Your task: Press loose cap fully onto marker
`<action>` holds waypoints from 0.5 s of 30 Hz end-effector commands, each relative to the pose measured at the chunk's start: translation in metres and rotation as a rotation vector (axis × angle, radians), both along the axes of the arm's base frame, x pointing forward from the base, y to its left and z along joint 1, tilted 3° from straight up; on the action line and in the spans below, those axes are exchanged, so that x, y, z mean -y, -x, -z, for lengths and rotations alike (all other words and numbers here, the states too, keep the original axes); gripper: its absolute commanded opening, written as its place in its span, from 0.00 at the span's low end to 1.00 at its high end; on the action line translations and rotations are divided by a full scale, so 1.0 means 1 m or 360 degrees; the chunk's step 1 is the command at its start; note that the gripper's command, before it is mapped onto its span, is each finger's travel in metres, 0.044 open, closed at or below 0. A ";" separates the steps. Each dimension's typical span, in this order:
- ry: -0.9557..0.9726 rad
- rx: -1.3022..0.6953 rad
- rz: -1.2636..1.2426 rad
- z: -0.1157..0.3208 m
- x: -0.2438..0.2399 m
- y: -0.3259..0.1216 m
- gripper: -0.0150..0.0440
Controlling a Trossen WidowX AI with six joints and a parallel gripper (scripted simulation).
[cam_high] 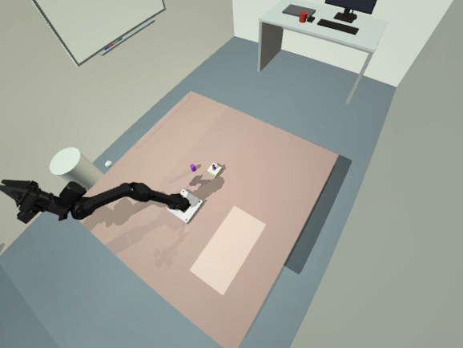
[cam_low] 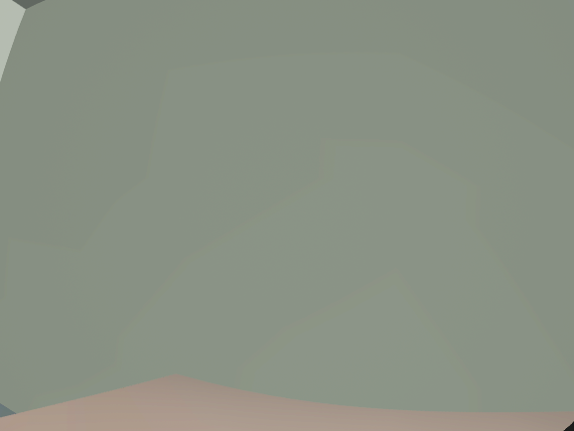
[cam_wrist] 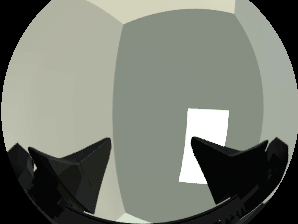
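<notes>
- Marker (cam_high: 214,167): it stands up in the small, pale holder block (cam_high: 213,172), with its purple end showing and no cap on it.
- The purple cap (cam_high: 193,167) stands by itself on the pink table (cam_high: 280,160). You can see it just to the left of the block in the top view, near it but not touching.
- Your gripper (cam_high: 5,188) (cam_wrist: 152,141) is open wide, with nothing between its two black fingers. It is up high, far to the left of the block in the top view.
- Your black arm (cam_high: 138,192) bends out from its white base plate (cam_high: 186,220), which is below and a bit left of the block in that view.
- A pale rectangle (cam_high: 228,250) is on the table, farther below the block than the plate.
- Well past the block, up by the wall, you can see a desk (cam_high: 372,34) with a red cup (cam_high: 303,17) on it.
</notes>
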State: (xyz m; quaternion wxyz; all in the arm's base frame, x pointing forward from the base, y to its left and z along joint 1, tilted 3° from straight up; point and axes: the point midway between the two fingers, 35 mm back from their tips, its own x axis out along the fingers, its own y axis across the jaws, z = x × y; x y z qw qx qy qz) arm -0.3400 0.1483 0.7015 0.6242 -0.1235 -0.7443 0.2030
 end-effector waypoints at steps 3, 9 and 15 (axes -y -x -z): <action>0.0012 0.0011 -0.0011 0.001 -0.008 0.000 0.80; 0.0125 0.0072 -0.0084 0.014 -0.064 -0.006 0.67; 0.0354 0.0066 -0.0209 0.040 -0.127 -0.017 0.67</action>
